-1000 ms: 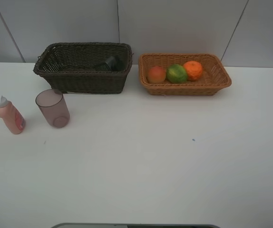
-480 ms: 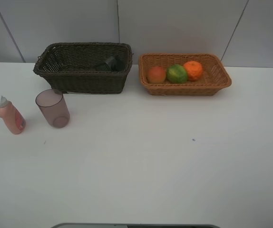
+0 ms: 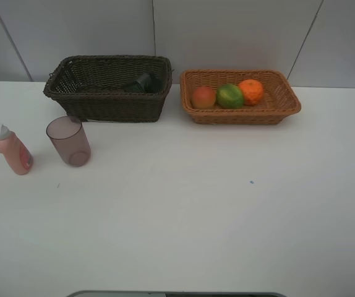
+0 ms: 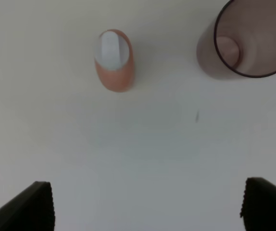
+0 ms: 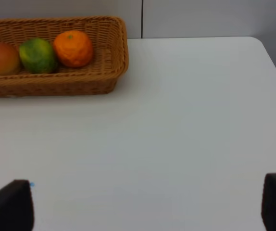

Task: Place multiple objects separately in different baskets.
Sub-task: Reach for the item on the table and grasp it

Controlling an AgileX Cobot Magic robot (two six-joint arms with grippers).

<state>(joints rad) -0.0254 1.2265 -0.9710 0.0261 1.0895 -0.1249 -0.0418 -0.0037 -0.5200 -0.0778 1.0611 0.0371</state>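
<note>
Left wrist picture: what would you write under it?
Open left gripper looks down on a pink bottle and a mauve cup, apart on a table.

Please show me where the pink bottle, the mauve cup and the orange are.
pink bottle (image 3: 17, 154): high view, on its body.
mauve cup (image 3: 69, 139): high view, on its side wall.
orange (image 3: 251, 91): high view, on its middle.

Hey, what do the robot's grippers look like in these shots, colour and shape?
Only the tips show. The left gripper has two black, wedge-shaped jaws with fine serrated ridges along their inner edges. The right gripper has the same black jaws, blurred, with rounded ends. No cables, markings or arm links are visible in the wrist views.
</note>
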